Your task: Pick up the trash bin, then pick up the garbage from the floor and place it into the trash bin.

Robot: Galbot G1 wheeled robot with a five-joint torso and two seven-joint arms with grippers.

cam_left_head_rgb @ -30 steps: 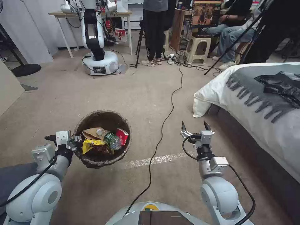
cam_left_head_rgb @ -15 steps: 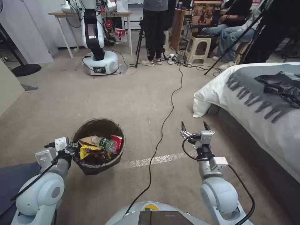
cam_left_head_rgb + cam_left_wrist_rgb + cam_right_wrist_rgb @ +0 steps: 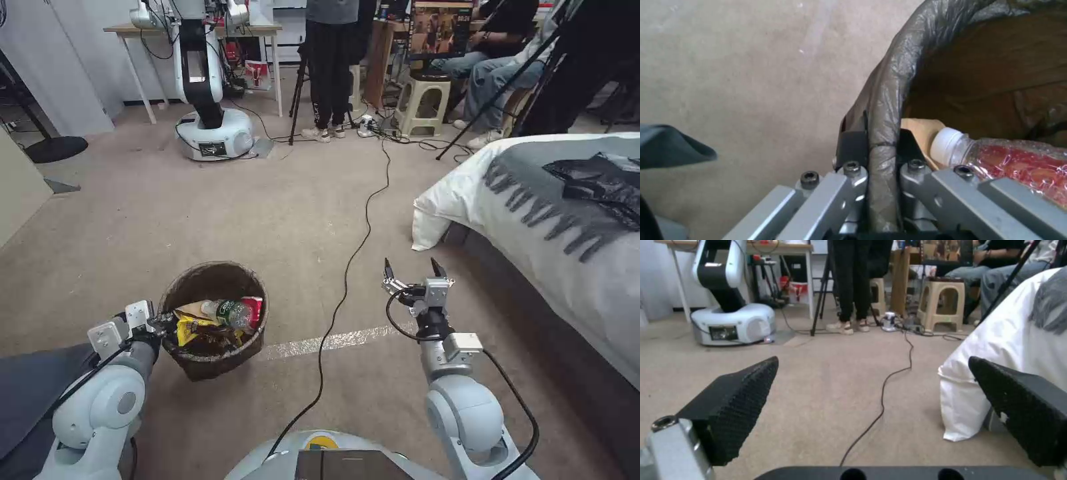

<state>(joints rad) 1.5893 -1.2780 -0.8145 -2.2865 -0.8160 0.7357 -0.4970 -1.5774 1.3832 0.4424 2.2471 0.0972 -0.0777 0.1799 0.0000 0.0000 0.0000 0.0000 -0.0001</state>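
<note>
Left gripper (image 3: 882, 156) has its jaws pinched on the bag-lined rim of the trash bin (image 3: 215, 319) held above the floor front-left, which looks light but flexy and slippery there, while right gripper (image 3: 411, 268) hovers with jaws open.

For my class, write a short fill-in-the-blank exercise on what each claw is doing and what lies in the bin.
1. The left claw is shut on the bin's ____.
2. The right claw is ____ and holds nothing.
3. A clear ____ with a white cap lies in the bin.

Missing words: rim; open; bottle
</note>
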